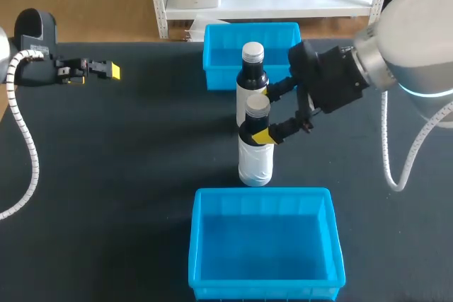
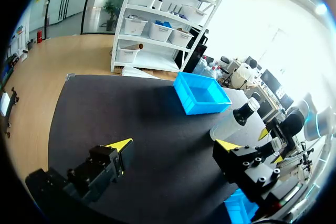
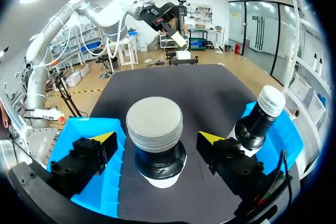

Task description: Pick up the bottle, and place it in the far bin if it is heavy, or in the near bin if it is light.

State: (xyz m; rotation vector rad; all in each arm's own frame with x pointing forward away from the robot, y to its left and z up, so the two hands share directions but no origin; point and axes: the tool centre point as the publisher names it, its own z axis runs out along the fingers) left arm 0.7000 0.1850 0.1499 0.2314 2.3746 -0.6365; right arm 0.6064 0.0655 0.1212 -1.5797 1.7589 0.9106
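Observation:
Two dark bottles with white labels and pale caps stand mid-table. The nearer bottle (image 1: 255, 148) (image 3: 155, 129) has its neck between the fingers of my right gripper (image 1: 265, 114) (image 3: 157, 138), which is open; its yellow tips stand apart from the bottle on both sides. The farther bottle (image 1: 252, 76) (image 3: 259, 119) stands just beyond, against the far blue bin (image 1: 214, 58) (image 2: 202, 95). The near blue bin (image 1: 262, 193) (image 3: 86, 129) lies in front of the bottles. My left gripper (image 1: 110, 71) (image 2: 173, 145) hovers open and holds nothing at the table's far left.
Black table mat (image 1: 127, 175) lies bare on the left side and to the right of the near bin. Both bins hold nothing. The right arm's cable (image 1: 388, 146) hangs over the right side.

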